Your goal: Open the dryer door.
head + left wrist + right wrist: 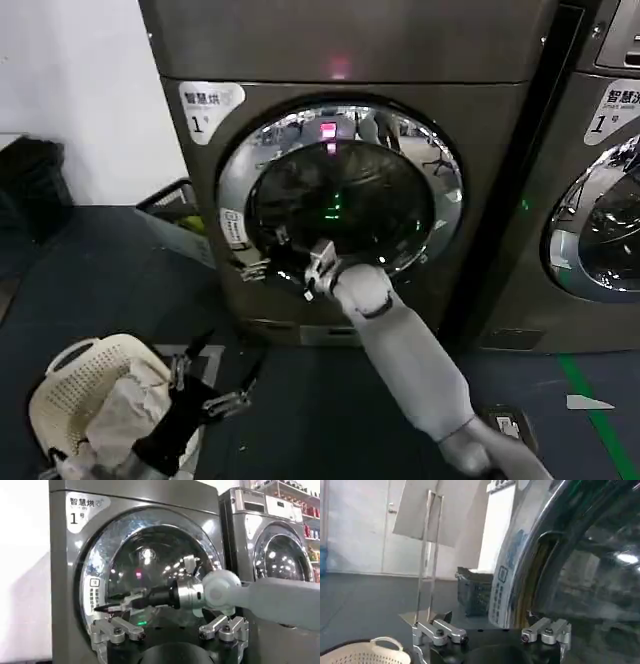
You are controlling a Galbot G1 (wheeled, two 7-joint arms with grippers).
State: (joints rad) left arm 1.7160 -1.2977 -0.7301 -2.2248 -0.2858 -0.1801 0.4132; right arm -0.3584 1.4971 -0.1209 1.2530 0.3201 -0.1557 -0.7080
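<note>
one tool (262,262) at dryer door (345,195) edge.

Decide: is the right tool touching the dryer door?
Cannot tell. In the left wrist view, the right tool overlaps the dryer door at its left edge; neither contact nor gap is plain.

I am looking at the dryer door (345,195): its outer ring is gleaming like polished chrome, mirror-bright and reflecting the room, while the domed centre is showing as dark, glossy glass. The machine's body (350,40) is appearing as smooth brushed grey metal with a soft sheen. The right gripper (262,258) is reaching the door's rim on a smooth, matt pale-grey plastic arm. The left gripper (215,380) is hanging low, its linkages looking like bare silver metal. Beside it a laundry basket (85,385) is showing perforated cream plastic, holding crumpled pale cloth (125,415).
</note>
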